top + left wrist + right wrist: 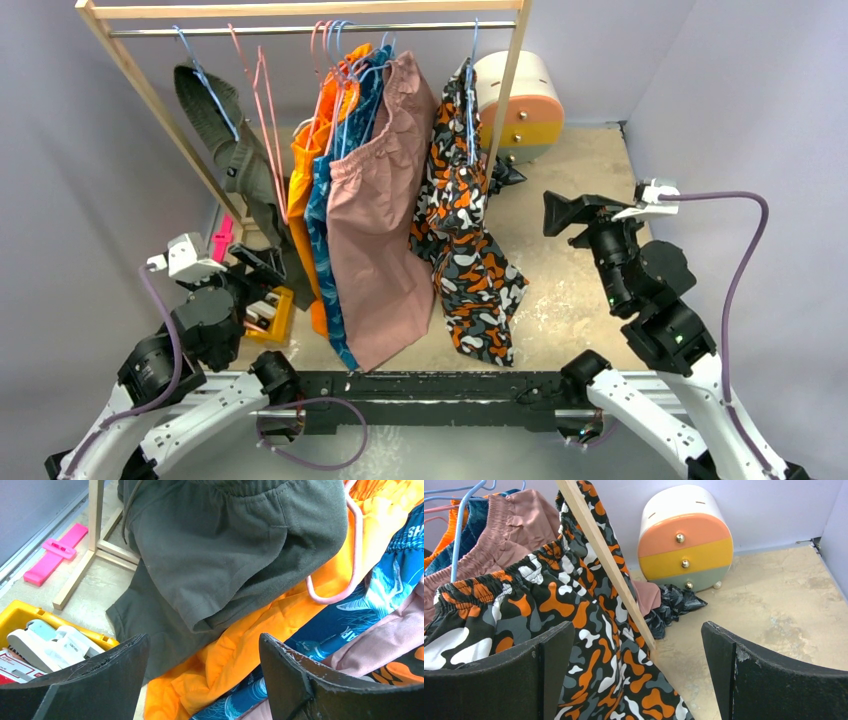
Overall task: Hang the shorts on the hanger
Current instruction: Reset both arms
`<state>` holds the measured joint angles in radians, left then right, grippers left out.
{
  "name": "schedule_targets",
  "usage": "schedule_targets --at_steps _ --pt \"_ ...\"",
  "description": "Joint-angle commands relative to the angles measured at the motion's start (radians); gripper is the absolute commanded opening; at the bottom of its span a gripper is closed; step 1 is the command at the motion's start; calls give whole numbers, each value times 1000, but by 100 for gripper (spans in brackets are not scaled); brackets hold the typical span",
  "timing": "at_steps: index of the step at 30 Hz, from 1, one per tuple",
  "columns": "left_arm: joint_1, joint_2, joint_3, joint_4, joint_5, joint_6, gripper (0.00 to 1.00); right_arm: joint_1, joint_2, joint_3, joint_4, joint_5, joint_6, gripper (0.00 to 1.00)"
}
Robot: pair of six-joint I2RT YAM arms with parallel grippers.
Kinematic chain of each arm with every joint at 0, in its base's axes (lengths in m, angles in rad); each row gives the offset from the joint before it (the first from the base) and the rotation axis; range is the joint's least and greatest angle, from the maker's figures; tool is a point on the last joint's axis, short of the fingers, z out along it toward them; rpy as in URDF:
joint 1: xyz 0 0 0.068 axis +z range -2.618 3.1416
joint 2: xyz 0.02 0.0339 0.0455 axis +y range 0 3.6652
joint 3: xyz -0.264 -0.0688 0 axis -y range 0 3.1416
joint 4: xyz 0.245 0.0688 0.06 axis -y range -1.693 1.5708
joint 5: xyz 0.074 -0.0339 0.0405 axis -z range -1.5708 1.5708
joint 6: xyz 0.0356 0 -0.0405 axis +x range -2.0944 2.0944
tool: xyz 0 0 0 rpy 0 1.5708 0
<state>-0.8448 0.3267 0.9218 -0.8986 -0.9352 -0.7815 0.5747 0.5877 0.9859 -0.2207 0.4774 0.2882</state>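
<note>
Judged from above, nearly finished: camouflage shorts [468,250] hanging on the light-blue hanger [470,100], hooked over the rail [300,30] at about 1 o'clock of the desk [590,290]. Left end effector [262,262] released and empty, at 8 o'clock near the yellow bin [272,318]. Right end effector [560,213] spread wide, empty too, near the shorts at their 3 o'clock. Probably left: only checking the hang.

Hook on the rail visible in the top view only. Shown well by the right wrist alone: gathered waistband [469,592] behind the wooden post [604,565]. Shown by the left wrist alone: dark green shorts [225,555] and pink hanger [350,570] up close.
</note>
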Motion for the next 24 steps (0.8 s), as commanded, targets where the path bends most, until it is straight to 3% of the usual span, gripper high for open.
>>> schedule_targets --at_steps 1,17,21,24 --pt "1 9 -8 30 -5 3 78 -2 -13 6 32 -16 -7 99" --pt "1 -31 -94 60 -8 -13 78 -2 -2 -54 20 -36 49 98" --pt "1 -15 -59 53 -19 -3 79 -2 -10 -50 25 -43 41 98" --pt "1 38 71 18 -87 -19 79 -1 -12 11 33 -49 6 98"
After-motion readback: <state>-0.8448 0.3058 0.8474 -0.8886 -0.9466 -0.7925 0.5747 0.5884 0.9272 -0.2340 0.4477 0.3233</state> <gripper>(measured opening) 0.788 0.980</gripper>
